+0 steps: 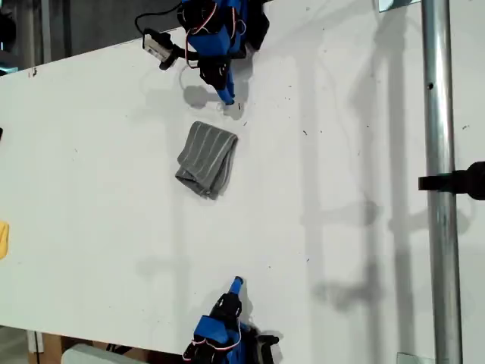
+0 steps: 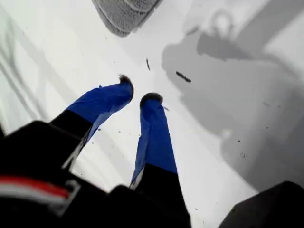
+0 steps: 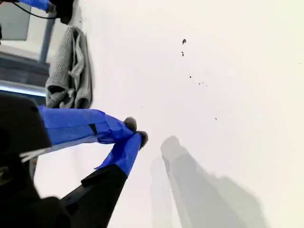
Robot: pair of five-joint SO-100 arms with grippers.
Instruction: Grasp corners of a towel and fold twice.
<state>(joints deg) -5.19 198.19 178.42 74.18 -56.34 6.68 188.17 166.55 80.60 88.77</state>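
Folded towel (image 1: 207,159) between my first gripper (image 1: 228,96), barely parted, and second gripper (image 1: 237,283), clenched empty.

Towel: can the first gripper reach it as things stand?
Probably yes. The towel lies bunched just ahead of my first gripper, with only bare table between them; its jaws stand slightly apart and empty.

My first hand (image 2: 138,90) is wearing bright blue tape over two slim fingers (image 2: 154,137), each ending in a dark fuzzy pad (image 2: 151,98), with black housing and red and white wires (image 2: 33,187) sitting behind them. My second hand (image 3: 136,131) is showing the same blue wrap, dark tips and black base. Both arms are looking blue and black, carrying thin red-and-white cabling (image 1: 198,30).
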